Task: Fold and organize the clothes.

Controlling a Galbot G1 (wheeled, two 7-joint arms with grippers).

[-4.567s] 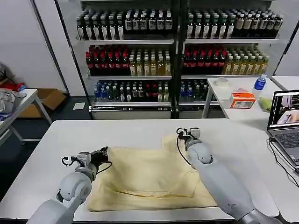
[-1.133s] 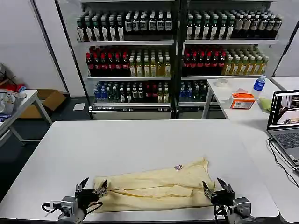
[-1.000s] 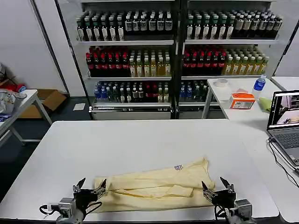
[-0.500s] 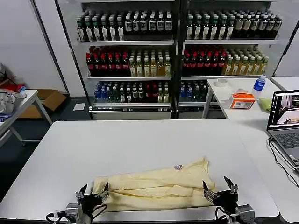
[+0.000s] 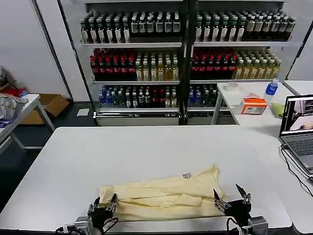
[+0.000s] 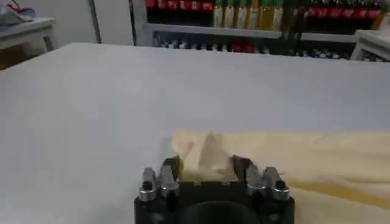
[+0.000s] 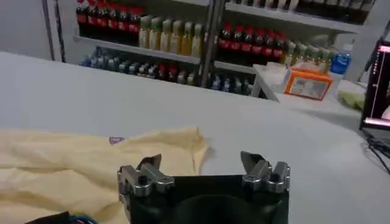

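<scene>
The clothes are one pale yellow T-shirt (image 5: 161,196), lying as a long narrow folded strip near the front of the white table (image 5: 146,147). A small dark label print (image 5: 186,176) shows near its far right corner. My left gripper (image 5: 104,201) is at the strip's left end and stands open. In the left wrist view a raised fold of the T-shirt (image 6: 210,149) sits between the fingers of the left gripper (image 6: 207,163). My right gripper (image 5: 231,194) is open just off the strip's right end. In the right wrist view the right gripper (image 7: 200,161) holds nothing, with the T-shirt (image 7: 73,164) beside one finger.
A laptop (image 5: 298,122) and its cables lie at the table's right edge. Behind it, a side table carries an orange box (image 5: 254,105) and a blue-capped bottle (image 5: 271,88). Drink shelves (image 5: 186,63) fill the back. A grey-white cloth pile (image 5: 7,105) is on the left side table.
The T-shirt, spread wide 4.6 s ago, now lies as a narrow strip. In the last second the right gripper stayed almost still, and the left one shifted right onto the strip's end.
</scene>
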